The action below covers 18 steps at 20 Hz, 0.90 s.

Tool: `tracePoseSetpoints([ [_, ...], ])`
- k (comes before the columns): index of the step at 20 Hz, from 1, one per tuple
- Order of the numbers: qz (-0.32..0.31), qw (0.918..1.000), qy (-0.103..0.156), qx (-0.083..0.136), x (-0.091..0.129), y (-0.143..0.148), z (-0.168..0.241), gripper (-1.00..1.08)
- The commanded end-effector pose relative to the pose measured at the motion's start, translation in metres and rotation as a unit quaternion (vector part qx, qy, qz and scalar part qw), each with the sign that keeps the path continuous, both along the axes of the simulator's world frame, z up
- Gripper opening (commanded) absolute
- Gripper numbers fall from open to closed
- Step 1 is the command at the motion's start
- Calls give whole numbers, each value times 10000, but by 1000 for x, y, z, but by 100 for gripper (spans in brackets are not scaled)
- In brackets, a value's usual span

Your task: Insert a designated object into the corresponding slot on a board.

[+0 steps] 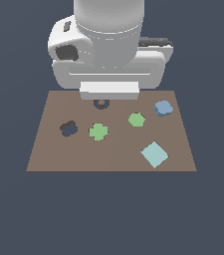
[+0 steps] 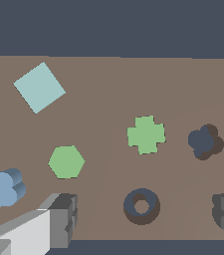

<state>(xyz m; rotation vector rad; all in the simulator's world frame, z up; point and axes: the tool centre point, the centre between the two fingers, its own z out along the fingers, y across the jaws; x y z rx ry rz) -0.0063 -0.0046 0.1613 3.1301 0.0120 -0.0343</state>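
Grey fingertips (image 2: 63,219) of the jaws (image 2: 146,216) are sitting nearest the wrist camera, spread wide and gripping nothing. Directly between them a dark ring-shaped hole (image 2: 141,205) is showing in the flat brown rectangular board (image 1: 111,159).

Progress: nothing done yet, by my reading. The small medium-blue lobed block (image 2: 3,189) is lying untouched outside one finger; the dark lobed recess (image 2: 205,141) is sitting empty, well apart, beyond the other finger. Pick, carry and insert all remaining.

Around: green hexagon (image 2: 66,162), green cross (image 2: 146,134) and pale-teal square (image 2: 39,87) are lying ahead of the jaws. The two green pieces are probably bordering the transfer path.
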Motion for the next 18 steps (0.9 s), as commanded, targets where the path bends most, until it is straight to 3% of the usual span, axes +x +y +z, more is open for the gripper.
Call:
tracePoseSetpoints([
  [1, 0, 10000, 0, 0, 0, 0, 0, 100],
  [9, 192, 9998, -15, 15, -5, 27, -16, 100],
  [18, 847, 9964, -64, 63, -30, 120, -70, 100],
])
